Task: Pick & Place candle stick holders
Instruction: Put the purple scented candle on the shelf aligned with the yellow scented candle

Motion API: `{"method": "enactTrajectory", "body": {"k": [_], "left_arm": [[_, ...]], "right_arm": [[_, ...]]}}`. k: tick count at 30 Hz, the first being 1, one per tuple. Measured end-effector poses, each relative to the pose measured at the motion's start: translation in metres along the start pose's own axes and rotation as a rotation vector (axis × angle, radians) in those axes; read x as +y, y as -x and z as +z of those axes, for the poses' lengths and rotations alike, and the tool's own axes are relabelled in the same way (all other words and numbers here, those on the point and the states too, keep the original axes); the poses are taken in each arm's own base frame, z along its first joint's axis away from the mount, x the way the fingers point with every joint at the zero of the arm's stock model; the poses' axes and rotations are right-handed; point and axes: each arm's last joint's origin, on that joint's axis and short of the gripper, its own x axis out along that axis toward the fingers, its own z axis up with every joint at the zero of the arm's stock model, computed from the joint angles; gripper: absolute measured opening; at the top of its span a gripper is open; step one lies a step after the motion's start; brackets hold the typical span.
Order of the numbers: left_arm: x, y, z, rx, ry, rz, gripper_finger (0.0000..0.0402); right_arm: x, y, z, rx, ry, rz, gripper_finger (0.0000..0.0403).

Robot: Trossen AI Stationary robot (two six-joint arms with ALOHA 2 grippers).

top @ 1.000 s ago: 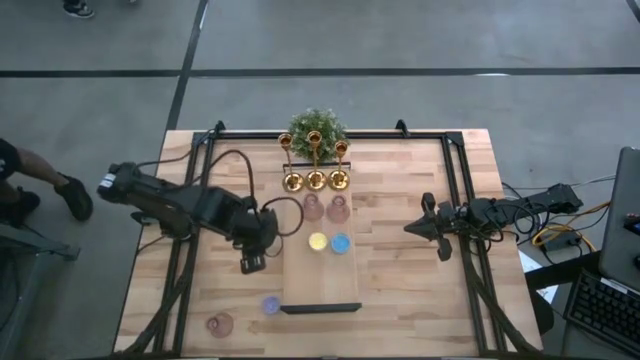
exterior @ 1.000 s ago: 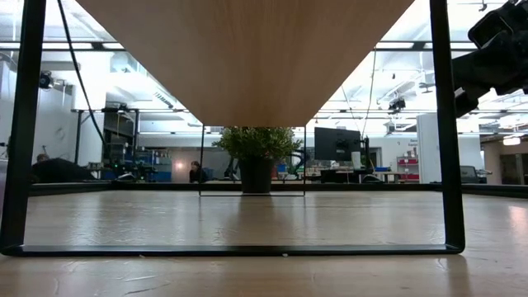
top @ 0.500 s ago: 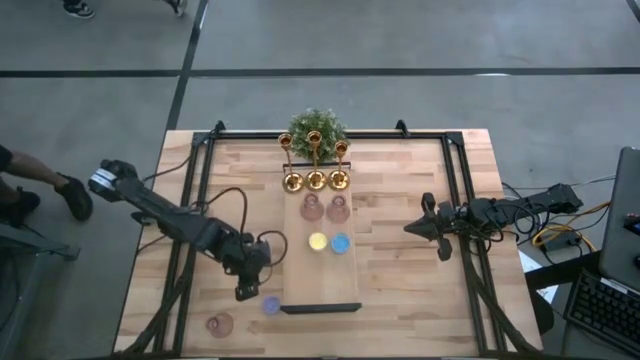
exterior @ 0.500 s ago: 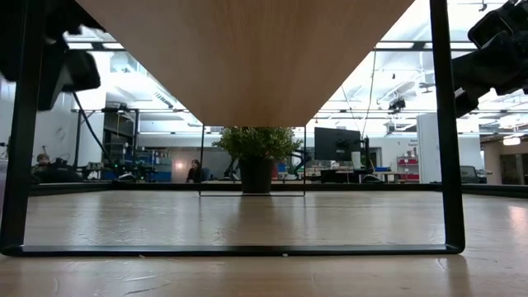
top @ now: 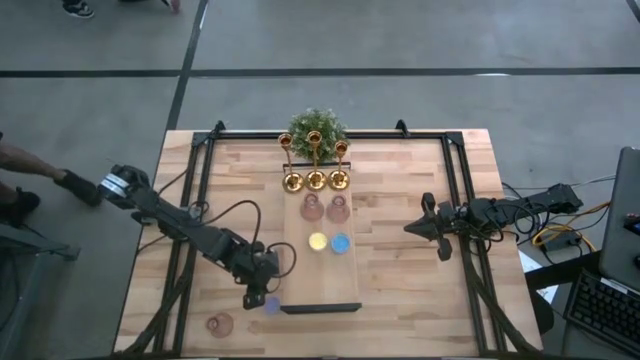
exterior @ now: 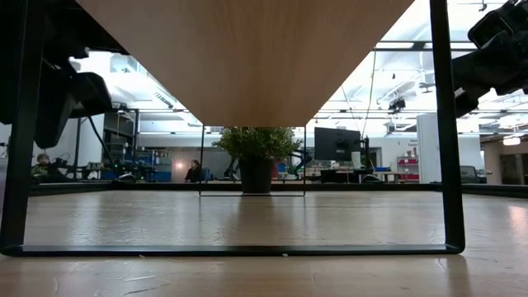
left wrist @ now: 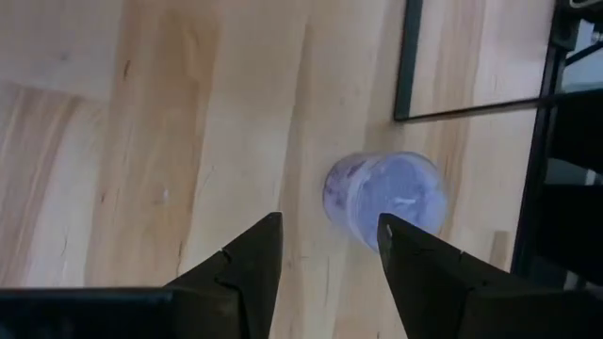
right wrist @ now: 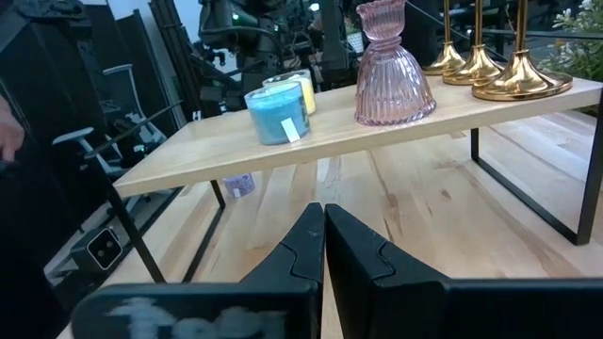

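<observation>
A small purple round holder stands on its base on the table by the near left leg of a raised wooden shelf; in the left wrist view it is just beyond my fingertips. My left gripper is open and empty right beside it, pointing down. On the shelf stand three gold holders, two pink glass ones, a yellow one and a blue one. A third pink glass holder stands on the table near the front left. My right gripper is shut and empty, right of the shelf.
A bushy green plant stands behind the gold holders at the table's far edge. The shelf rests on a black metal frame whose leg is close to the purple holder. Black rails run along both table sides. A person's foot shows at the left.
My left gripper has gone from beside the shelf's left edge toward the table's near edge and down, ending next to the purple holder. The arm has stretched out and now shows at the left of the low view.
</observation>
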Motion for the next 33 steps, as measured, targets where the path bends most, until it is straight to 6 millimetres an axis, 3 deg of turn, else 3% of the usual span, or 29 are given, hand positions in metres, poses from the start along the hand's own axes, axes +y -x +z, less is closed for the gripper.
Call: {"method": "enactTrajectory", "body": {"k": [15,24,28,33], "left_arm": [[-0.003,-0.026,-0.003,0.054,-0.056,0.03,0.0178],[-0.002,-0.029,-0.004,0.06,-0.063,0.042,0.0177],[-0.002,-0.029,-0.004,0.06,-0.068,0.042,0.0157],[0.0,-0.031,-0.006,0.068,-0.066,0.047,0.0102]], "right_arm": [[0.0,0.0,0.0,0.0,0.0,0.0,0.0009],[0.0,0.0,0.0,0.0,0.0,-0.001,0.0009],[0.0,0.0,0.0,0.0,0.0,0.0,0.0009],[0.0,0.0,0.0,0.0,0.0,0.0,0.0009]]}}
